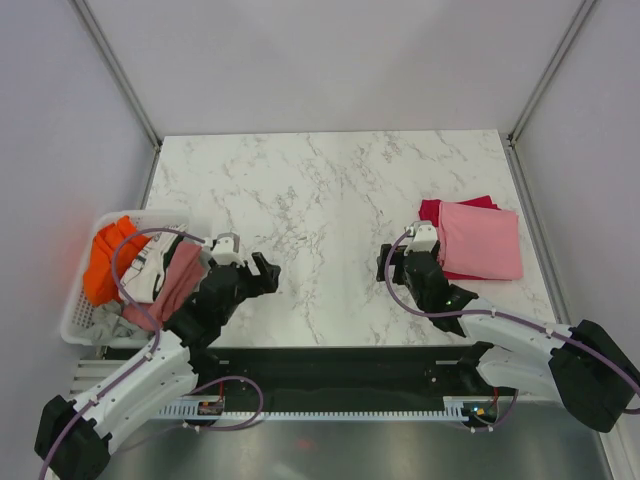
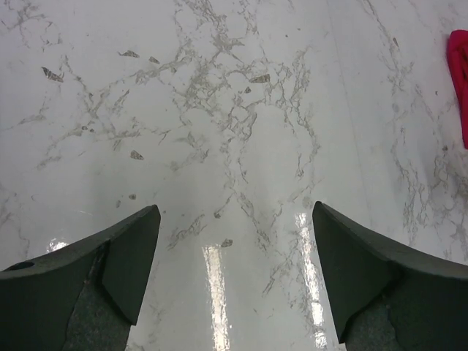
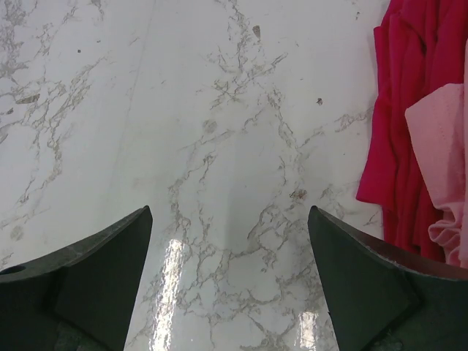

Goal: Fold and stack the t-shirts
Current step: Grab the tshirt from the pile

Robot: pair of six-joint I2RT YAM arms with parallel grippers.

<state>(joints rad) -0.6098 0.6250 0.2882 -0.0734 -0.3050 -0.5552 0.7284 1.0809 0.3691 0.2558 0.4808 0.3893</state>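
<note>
- left gripper (image 2: pixel 234 219) and right gripper (image 3: pixel 230 219): jaws apart, both empty.
- pink shirt (image 1: pixel 482 240) folded on crimson shirt (image 1: pixel 430 211), right; unfolded shirts (image 1: pixel 106 266) heaped in basket (image 1: pixel 71 322), left.
- judgement: left gripper should pinch one shirt only, lift clear.

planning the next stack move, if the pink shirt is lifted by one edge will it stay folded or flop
Likely floppy: the pink shirt is soft cloth and its edge curls loosely in the right wrist view, so a one-edge lift would probably unfold it. Pushed, it would likely bunch or drag the crimson shirt under it.
</note>
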